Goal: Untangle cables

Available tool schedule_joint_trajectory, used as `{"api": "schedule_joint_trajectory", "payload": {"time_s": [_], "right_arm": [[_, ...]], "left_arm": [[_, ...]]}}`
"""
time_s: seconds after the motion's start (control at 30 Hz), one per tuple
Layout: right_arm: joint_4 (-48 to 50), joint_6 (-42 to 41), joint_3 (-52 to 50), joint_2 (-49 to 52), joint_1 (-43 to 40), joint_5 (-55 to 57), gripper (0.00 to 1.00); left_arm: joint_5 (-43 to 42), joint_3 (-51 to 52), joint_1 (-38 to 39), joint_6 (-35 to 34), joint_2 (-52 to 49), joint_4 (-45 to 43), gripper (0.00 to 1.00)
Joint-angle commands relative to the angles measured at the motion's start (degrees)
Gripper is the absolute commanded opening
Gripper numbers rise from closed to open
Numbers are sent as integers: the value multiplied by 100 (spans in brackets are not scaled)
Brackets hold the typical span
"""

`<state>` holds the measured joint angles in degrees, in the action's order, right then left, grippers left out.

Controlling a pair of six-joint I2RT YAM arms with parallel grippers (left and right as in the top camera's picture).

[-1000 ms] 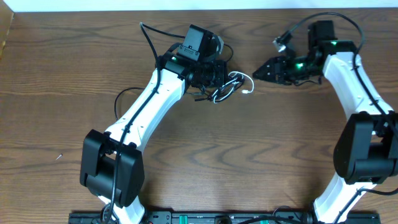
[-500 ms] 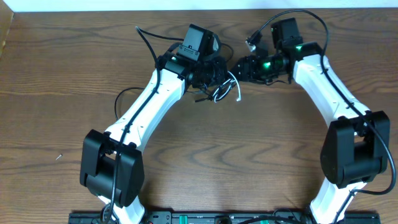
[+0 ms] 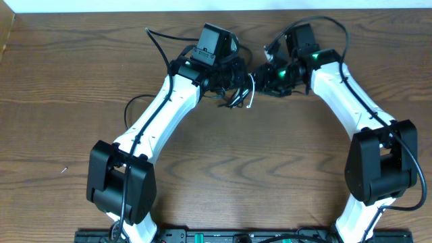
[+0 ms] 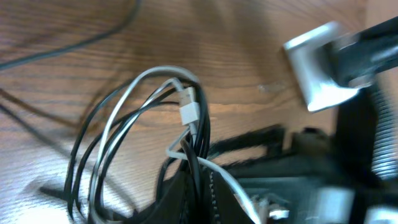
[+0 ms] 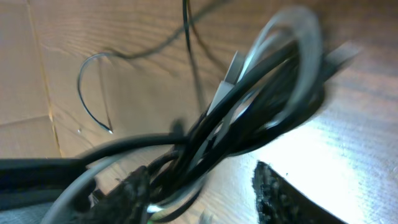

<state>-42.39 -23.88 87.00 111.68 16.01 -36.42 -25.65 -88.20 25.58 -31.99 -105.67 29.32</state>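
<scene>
The cables are a small tangled bundle of black and white loops at the back middle of the table. My left gripper is shut on the bundle. In the left wrist view the loops and a white plug spread out ahead of the left gripper. My right gripper is right against the bundle from the right. In the right wrist view its jaws are apart, with the blurred strands running into the right gripper close to the left finger.
Thick black arm wires arch behind the left wrist and over the right wrist. The table's back edge lies just behind both grippers. A black wire curls by the left arm.
My right gripper has swung left from well clear of the bundle to right against it, its jaws now around the strands. The left gripper has kept its hold, and the bundle has shifted slightly left.
</scene>
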Motion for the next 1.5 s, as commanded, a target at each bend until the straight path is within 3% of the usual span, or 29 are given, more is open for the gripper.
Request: {"api": "schedule_joint_trajectory", "payload": {"time_s": [0.0, 0.37, 0.63, 0.77, 0.9, 1.0, 1.07, 1.13, 1.2, 1.33, 1.47], "right_arm": [[-26, -142, -208, 81, 46, 44, 44], [181, -225, -660, 85, -404, 968, 40], [804, -216, -1137, 96, -890, 1196, 41], [970, 50, -1285, 96, -918, 1209, 43], [1010, 393, -1285, 94, -918, 1207, 47], [1058, 634, -1283, 94, -933, 1038, 52], [1123, 1058, -1237, 81, -946, 546, 56], [1121, 1419, -1126, 22, -944, 103, 57], [1115, 1506, -1038, -94, -935, -4, 59], [1071, 1633, -883, -514, -890, 2, 61], [1073, 1644, -872, -942, -887, 31, 63]], "left_arm": [[-221, -44, -61, -50, 26, -164, 7], [-424, -44, -560, -66, 509, -240, 7], [-1443, -44, -1040, -83, 1161, -249, 8], [-2396, -44, -1261, -369, 1408, -487, 7], [-3880, -44, -1368, -1054, 1508, -1762, 7], [-4669, -44, -1342, -1703, 1515, -3412, 8], [-4874, -44, -1329, -1753, 1515, -4350, 7], [-4909, -44, -1340, -1259, 1513, -4918, 7], [-4579, -44, -1388, -839, 1513, -4843, 8], [-3604, -44, -1403, -828, 1510, -4288, 8], [-3493, -44, -1394, -831, 1510, -4199, 7]]}}
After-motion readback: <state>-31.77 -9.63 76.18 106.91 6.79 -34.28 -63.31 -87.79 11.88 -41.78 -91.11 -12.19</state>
